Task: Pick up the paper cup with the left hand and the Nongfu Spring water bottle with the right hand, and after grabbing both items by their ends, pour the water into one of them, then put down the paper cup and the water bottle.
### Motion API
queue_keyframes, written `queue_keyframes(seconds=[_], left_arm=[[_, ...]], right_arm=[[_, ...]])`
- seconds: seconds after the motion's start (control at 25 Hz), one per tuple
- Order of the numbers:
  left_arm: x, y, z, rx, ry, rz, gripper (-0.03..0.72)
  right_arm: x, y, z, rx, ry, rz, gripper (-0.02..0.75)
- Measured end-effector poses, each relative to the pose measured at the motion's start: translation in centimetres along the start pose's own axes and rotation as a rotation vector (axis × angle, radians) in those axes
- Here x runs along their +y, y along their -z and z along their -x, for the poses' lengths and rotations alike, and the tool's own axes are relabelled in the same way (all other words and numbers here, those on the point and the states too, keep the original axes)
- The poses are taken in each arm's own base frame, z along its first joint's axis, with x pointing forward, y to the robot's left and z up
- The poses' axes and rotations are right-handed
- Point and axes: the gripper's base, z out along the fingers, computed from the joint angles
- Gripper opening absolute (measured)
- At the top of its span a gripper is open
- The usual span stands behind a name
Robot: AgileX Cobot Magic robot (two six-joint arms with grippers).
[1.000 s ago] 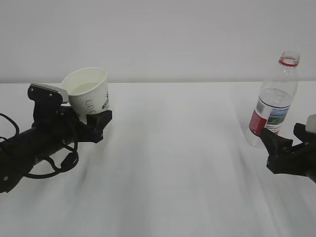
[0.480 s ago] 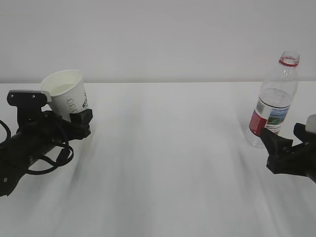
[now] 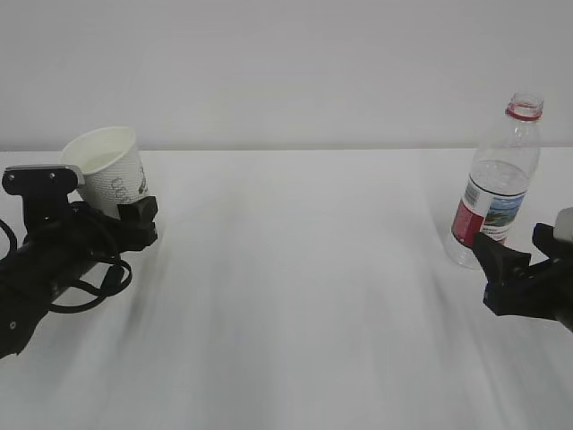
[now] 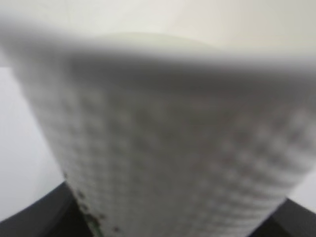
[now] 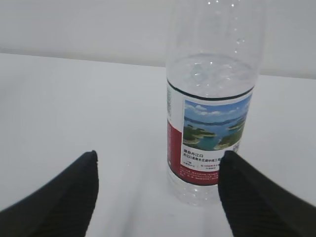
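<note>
we see left claw [image 3: 107, 219] clamped on paper cup [image 3: 107, 179], tilted, far left above white counter [image 3: 295, 287]. right claw [image 5: 158, 190] wide, empty, just before upright nongfu spring water bottle [image 5: 212, 98], far right.

We read this as a robot test bench in a lab or studio, not a home or kitchen. A plain white table [image 3: 304, 296] runs edge to edge, backed by a bare pale grey wall [image 3: 295, 63]; we see no furniture, appliances or décor. Two black robot arms with cables work at the table: the left hand [image 3: 94, 210] and the right hand [image 3: 519, 260]. The only props are staged ones: a paper cup [image 3: 106, 172] sitting between the left jaws, and a Nongfu Spring water bottle [image 5: 212, 98] standing upright just ahead of the right jaws, apart from both fingers. Lighting is flat and even, with soft shadows on the tabletop.
</note>
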Motion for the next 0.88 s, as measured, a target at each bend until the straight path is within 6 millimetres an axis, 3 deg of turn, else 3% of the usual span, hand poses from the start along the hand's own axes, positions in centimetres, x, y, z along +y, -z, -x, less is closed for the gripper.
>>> queue_keyframes(seconds=[0.52, 0.88], left_arm=[[0.5, -0.5, -2.3, 0.067, -0.008, 0.015, 0.512], [0.3, -1.4, -2.3, 0.050, -0.008, 0.011, 0.512]], right_arm=[[0.0, 0.0, 0.0, 0.000, 0.016, 0.000, 0.567], [0.0, 0.0, 0.0, 0.000, 0.016, 0.000, 0.567]])
